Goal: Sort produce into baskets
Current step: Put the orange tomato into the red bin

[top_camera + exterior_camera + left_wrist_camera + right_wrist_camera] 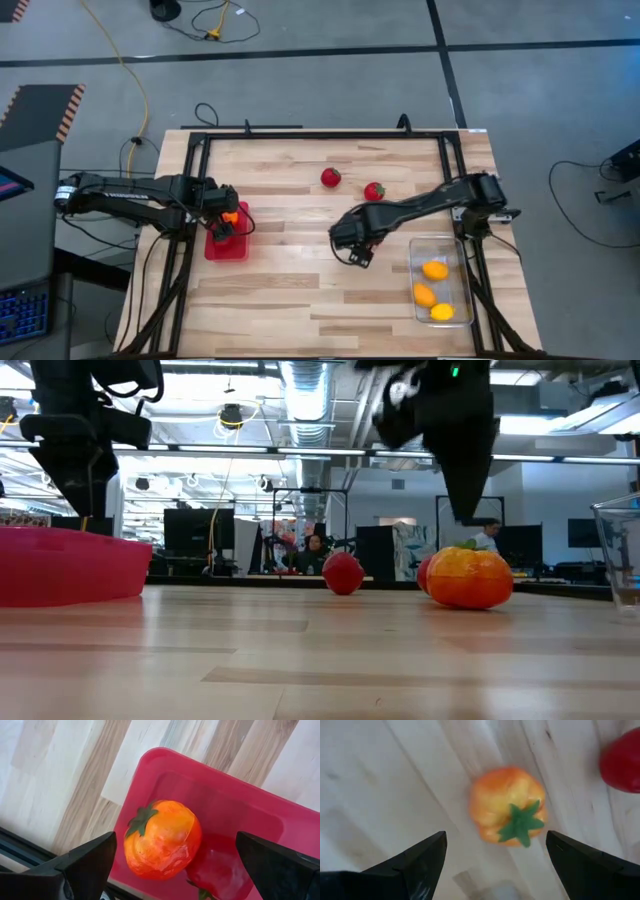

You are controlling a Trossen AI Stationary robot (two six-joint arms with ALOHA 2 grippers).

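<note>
My left gripper [226, 214] hangs open over the small red bin [228, 246] at the table's left. An orange tomato with a green top [162, 840] lies in that bin [240, 805] between and below my fingers, beside a red piece [217, 870]. My right gripper [354, 247] is open above a second orange tomato [507, 805], which rests on the wood [470, 577]; its fingers are still above it without touching. Two red pieces [330, 178] [374, 190] lie on the table farther back. The clear bin [462, 262] at the right holds three yellow-orange lemons [434, 270].
A black frame [300, 137] runs around the table's far and side edges. One red piece [622, 762] lies close to the right gripper's tomato. Bare wood spreads between the two bins and toward the near edge [300, 310].
</note>
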